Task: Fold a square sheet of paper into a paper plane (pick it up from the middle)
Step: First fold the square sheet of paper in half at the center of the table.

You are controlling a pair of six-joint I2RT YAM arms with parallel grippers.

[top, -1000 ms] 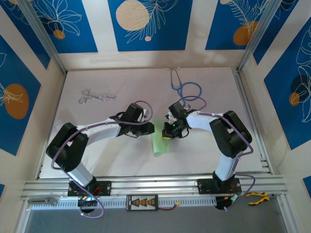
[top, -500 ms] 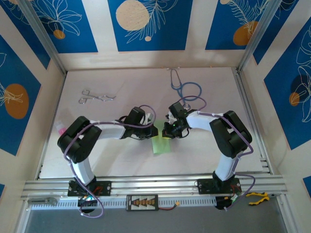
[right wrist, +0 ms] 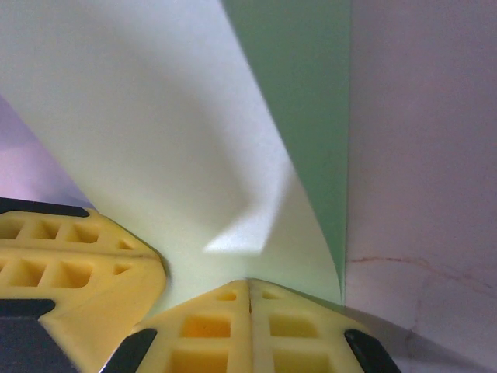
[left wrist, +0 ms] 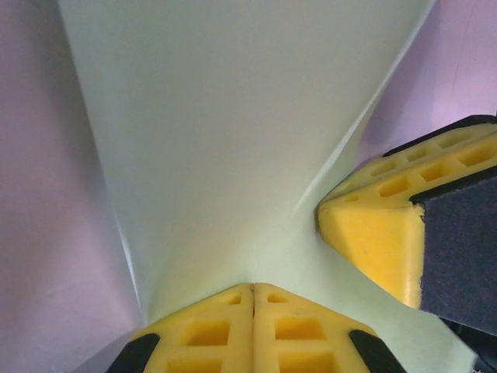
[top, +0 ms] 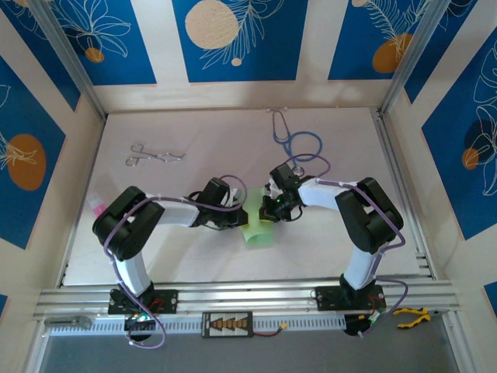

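The pale green sheet of paper [top: 257, 232] lies folded into a narrow strip at the table's middle, its near end raised in front of the two grippers. My left gripper [top: 242, 218] comes in from the left and is shut on the paper's edge; its yellow fingertips [left wrist: 252, 289] meet with the sheet [left wrist: 233, 140] fanning out beyond them. My right gripper [top: 268, 213] is shut on the paper from the right; its jaws [right wrist: 248, 281] are pressed together on top of the curled sheet [right wrist: 155, 132], with a darker green layer [right wrist: 311, 101] behind. Each wrist view shows the other gripper's fingers close by.
A blue stethoscope [top: 298, 143] lies at the back, just beyond the right arm. Metal forceps [top: 155, 154] rest at the back left. A small pink object [top: 97, 207] sits at the table's left edge. Yellow-handled pliers [top: 411, 315] lie off the table at the front right.
My left arm has reached right to the paper and its gripper has closed on it. The paper's near end has lifted and curled. The right arm has stayed in place.
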